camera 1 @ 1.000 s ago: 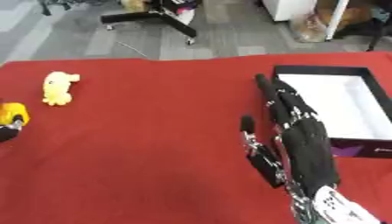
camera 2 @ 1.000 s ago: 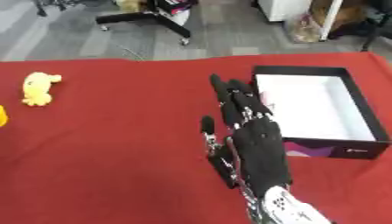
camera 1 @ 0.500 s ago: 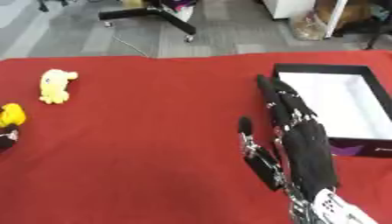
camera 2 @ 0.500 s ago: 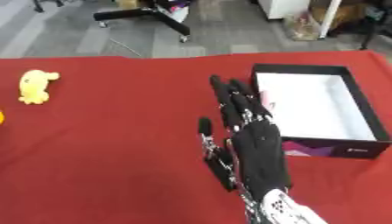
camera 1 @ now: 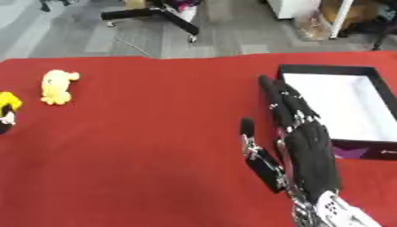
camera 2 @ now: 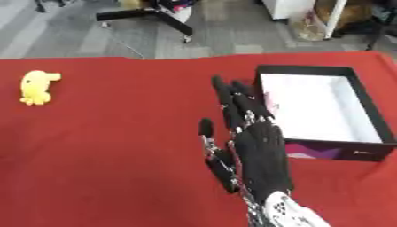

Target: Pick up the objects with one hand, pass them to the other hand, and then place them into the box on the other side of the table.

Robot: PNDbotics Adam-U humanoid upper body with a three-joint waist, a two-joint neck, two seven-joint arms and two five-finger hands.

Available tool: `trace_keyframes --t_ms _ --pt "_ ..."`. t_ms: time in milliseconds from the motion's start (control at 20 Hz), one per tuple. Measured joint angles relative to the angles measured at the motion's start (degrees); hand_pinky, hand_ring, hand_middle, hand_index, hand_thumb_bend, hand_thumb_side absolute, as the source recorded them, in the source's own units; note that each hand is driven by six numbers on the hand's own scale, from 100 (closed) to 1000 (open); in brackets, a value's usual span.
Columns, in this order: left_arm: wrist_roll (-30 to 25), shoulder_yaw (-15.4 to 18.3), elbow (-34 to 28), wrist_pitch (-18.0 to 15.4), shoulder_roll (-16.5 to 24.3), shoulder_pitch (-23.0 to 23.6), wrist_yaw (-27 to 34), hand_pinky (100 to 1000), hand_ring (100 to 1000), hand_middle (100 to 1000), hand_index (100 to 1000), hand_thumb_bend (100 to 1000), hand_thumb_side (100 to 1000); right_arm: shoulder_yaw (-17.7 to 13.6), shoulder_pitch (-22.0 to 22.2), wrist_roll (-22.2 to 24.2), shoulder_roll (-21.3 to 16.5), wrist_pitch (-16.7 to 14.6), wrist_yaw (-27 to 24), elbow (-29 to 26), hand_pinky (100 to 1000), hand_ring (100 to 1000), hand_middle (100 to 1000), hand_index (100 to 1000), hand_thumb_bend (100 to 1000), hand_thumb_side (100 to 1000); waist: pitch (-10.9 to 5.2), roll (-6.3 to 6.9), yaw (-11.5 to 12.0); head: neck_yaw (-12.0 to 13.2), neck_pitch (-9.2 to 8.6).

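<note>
One hand shows clearly, the right hand (camera 1: 310, 153), fingers straight, holding nothing, as a second ago. Beside it sits the box (camera 1: 364, 144), white inside. Farther left, a yellow object (camera 1: 6, 111) has moved toward the edge, the left hand's dark fingers on it. Beyond lies the yellow toy (camera 1: 56, 86), untouched.

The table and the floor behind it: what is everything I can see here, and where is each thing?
Tablecloth: one, red, covering the table.
Soft toy: one, pale yellow, far left of the table.
Yellow object: one, yellow, with the left hand's dark fingers on it, cut off by the left edge; cannot tell what it is.
Box: one, black with white inside, open, on the right side.
Chair base: one, black, on the grey floor beyond the table.
Right hand: one, black, open, fingers straight, beside the box, holding nothing.
</note>
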Motion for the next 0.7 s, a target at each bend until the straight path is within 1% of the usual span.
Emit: trace_keyframes --t_ms 200,350,500,700 --pt "-6.63 1.15 -9.48 -4.65 -0.12 0.92 3.15 521 381 301 407 100 362 0.00 -0.32 0.96 -0.46 -0.39 0.00 0.00 535 845 770 986 100 103 -0.44 0.12 0.43 -0.75 0.00" --pt "-12.61 0.93 -15.86 -7.68 -0.78 1.98 8.01 522 383 305 410 100 363 0.01 -0.94 2.04 -1.03 -1.08 0.00 0.00 539 837 771 981 100 100 -0.82 0.27 0.70 -1.52 0.00" --pt "-19.22 -0.88 -21.54 -10.53 -2.34 3.05 14.68 523 385 307 413 100 365 0.20 -2.04 3.63 -1.84 -2.23 -0.23 0.00 547 822 773 972 100 100 -1.03 0.30 0.97 -2.71 0.14" --pt "-28.90 -4.81 -27.55 -13.03 -4.90 4.27 25.11 529 389 313 419 100 351 0.91 -4.36 6.95 -3.67 -4.86 -1.01 0.00 563 805 778 960 100 100 -1.26 0.28 1.49 -4.23 1.04"
